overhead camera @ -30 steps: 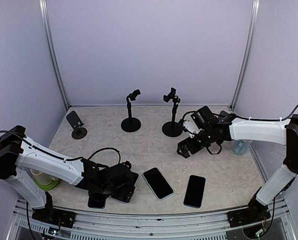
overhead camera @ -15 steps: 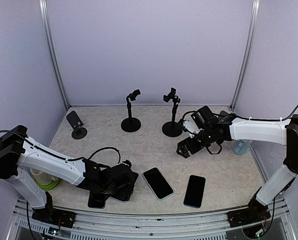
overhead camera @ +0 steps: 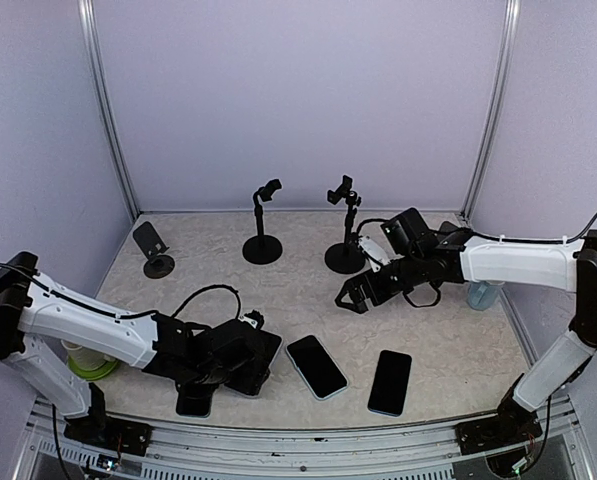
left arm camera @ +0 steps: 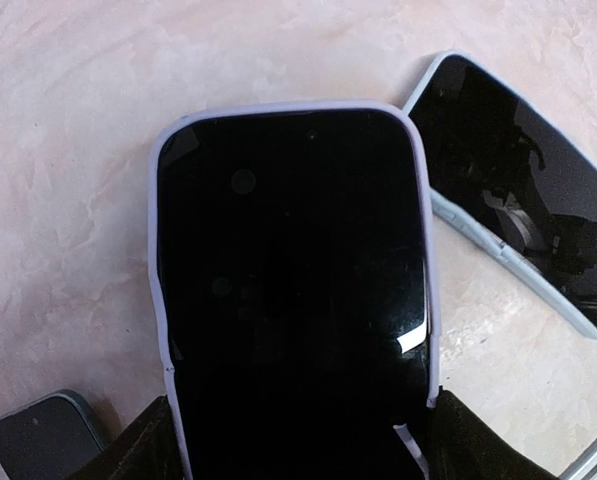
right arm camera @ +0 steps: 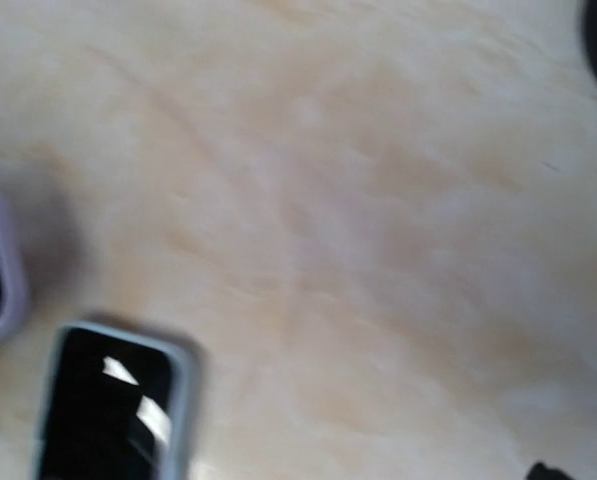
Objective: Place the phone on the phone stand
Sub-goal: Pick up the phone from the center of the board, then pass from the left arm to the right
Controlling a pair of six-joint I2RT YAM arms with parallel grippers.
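Phone in a lavender case sits at 7 o'clock on the table, screen up, clamped across its width by the left gripper. Wrist view shows fingers on both long edges at its near end. Can't tell if it's off the surface.

Left arm: low, stretched along the near edge from 8 o'clock.

Right arm: reaches in from 3 o'clock with the forearm roughly level. The right gripper hangs over bare tabletop near centre, jaws wide, nothing in them.

Counts:
- Stands, four – wedge stand at 10 o'clock, left pole stand at 12, right pole stand at 1, another mostly hidden behind the right arm.
- Phones, four – the held one, second phone just beside it at 6, third phone at 5, fourth phone partly under the left wrist.
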